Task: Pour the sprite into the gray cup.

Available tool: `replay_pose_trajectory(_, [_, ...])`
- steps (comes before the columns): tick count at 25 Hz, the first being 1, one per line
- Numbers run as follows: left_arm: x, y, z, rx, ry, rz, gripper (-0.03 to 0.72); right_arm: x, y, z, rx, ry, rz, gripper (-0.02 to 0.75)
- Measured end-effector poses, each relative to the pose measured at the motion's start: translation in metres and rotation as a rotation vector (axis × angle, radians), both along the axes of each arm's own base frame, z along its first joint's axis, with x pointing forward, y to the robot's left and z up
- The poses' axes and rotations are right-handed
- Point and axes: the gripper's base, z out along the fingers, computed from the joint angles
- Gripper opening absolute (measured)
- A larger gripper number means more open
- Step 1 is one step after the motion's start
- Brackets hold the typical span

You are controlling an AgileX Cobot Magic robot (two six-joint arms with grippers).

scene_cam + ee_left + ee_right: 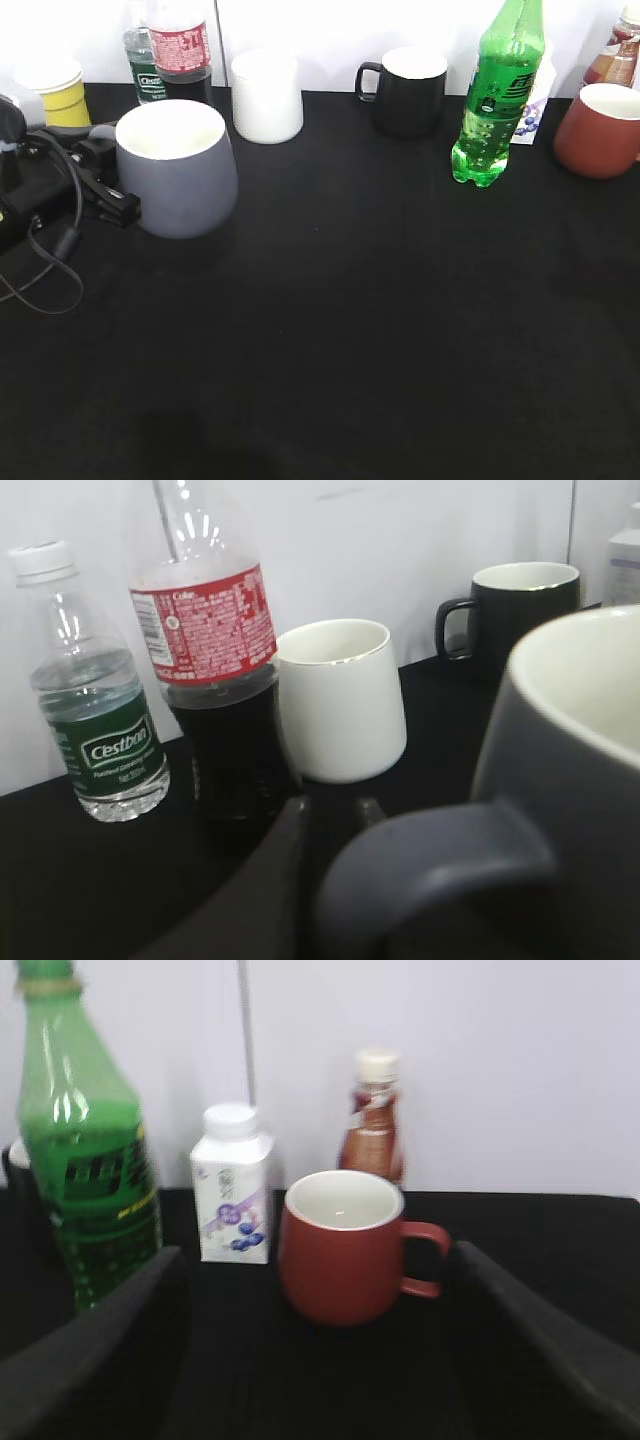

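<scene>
The gray cup is held up above the left of the black table and fills the right of the left wrist view. My left gripper is at the cup's left side. Its fingers are close together around the cup's gray loop handle. The sprite, a tall green bottle, stands upright at the back right, far from the cup. In the right wrist view it is at the left, beyond the left finger. My right gripper is open and empty, and out of the exterior view.
A cola bottle, a small clear bottle, a white cup and a yellow cup stand behind the gray cup. A black mug is at back centre. A red mug, a carton and a brown bottle are at the right.
</scene>
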Motion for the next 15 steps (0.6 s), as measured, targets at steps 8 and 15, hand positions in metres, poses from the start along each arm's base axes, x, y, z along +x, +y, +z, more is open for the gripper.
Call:
replay_pose_trajectory(8, [0.000, -0.001, 0.000, -0.001, -0.006, -0.007, 0.085, 0.037, 0.052, -0.053, -0.051, 0.062, 0.089, 0.592])
replay_pose_trajectory(15, [0.000, -0.001, 0.001, -0.019, 0.003, -0.006, 0.085, 0.079, 0.072, -0.081, -0.006, 0.070, 0.156, 0.671])
